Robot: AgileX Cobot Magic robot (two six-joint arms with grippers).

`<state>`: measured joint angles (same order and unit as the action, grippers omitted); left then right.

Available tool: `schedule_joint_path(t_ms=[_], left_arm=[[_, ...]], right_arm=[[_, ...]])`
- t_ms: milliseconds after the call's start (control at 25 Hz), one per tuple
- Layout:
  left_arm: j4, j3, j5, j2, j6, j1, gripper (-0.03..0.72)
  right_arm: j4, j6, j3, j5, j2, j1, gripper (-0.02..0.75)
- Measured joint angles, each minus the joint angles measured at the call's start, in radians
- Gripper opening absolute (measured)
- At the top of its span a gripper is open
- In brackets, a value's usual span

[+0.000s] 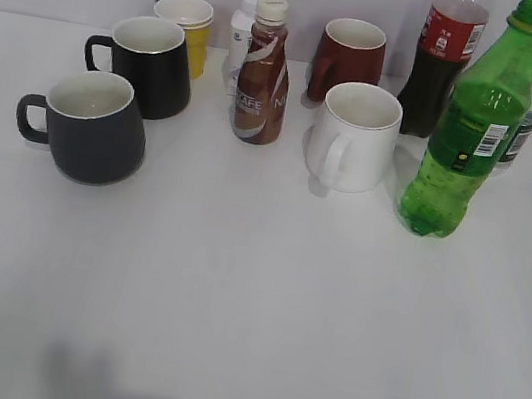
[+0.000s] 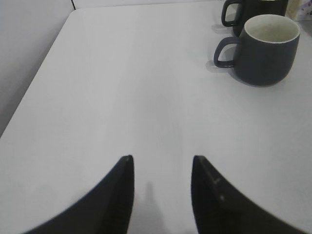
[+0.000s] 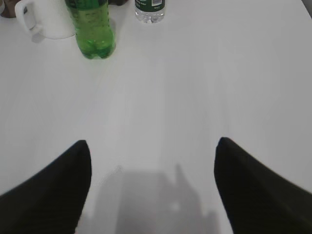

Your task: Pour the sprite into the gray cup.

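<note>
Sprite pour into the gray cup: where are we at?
Nothing looks done. The sprite stands upright on the table, its green cap on, untouched. The gray cup sits at the far left, its inside apparently dry. Nothing is in hand: the right gripper and the left gripper are open over bare table, holding nothing. Left: grasp the bottle, bring it over, pour.

Mugs — black (image 1: 154, 65), white (image 1: 355, 136) — cola bottle (image 1: 441, 60)
</note>
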<state>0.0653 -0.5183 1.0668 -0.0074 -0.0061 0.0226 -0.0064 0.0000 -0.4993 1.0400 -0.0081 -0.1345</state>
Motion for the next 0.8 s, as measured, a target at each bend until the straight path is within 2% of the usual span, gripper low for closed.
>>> schedule_joint_path(t_ms=[800], left_arm=[[0.0, 0.0, 0.0, 0.0, 0.0, 0.0, 0.308]], right_arm=[[0.0, -0.006, 0.0, 0.0, 0.0, 0.0, 0.588]])
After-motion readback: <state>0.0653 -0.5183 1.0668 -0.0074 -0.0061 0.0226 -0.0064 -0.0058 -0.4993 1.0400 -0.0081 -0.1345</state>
